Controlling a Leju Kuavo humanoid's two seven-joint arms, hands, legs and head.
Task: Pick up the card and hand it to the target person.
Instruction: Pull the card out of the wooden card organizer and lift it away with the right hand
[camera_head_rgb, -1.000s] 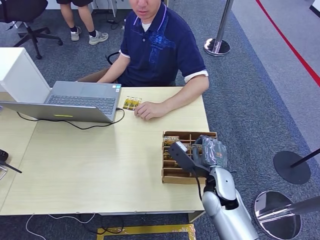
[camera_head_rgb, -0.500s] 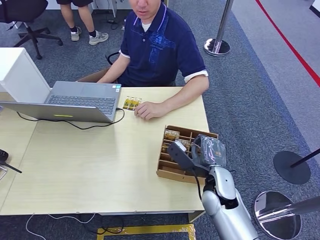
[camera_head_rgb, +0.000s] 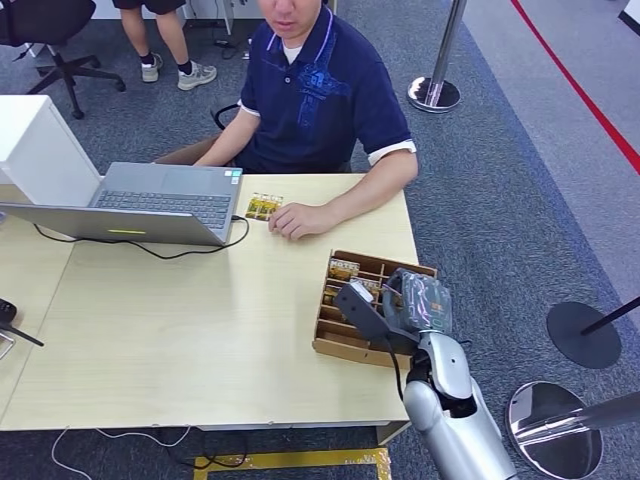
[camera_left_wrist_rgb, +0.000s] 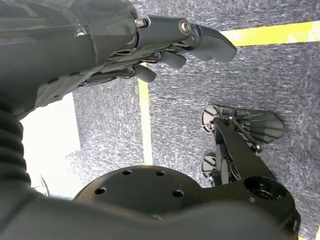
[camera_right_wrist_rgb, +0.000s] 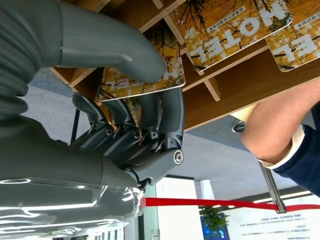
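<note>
right hand (camera_right_wrist_rgb: 151, 95): thumb and fingers pinching a card (camera_right_wrist_rgb: 145, 75) in the wooden tray (camera_head_rgb: 332, 345)
person (camera_head_rgb: 317, 100): across the table, beyond the tray
left hand (camera_left_wrist_rgb: 158, 45): hanging, fingers loosely apart, empty

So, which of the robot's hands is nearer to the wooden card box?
The right. The right hand is over the wooden card box, pinching a card. The left hand hangs over the carpet.

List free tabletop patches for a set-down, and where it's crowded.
Free: the wide bare wood between laptop, its cable and the wooden tray. Crowded: the far edge by the person's hand and table card; the tray corner under the right hand.
</note>
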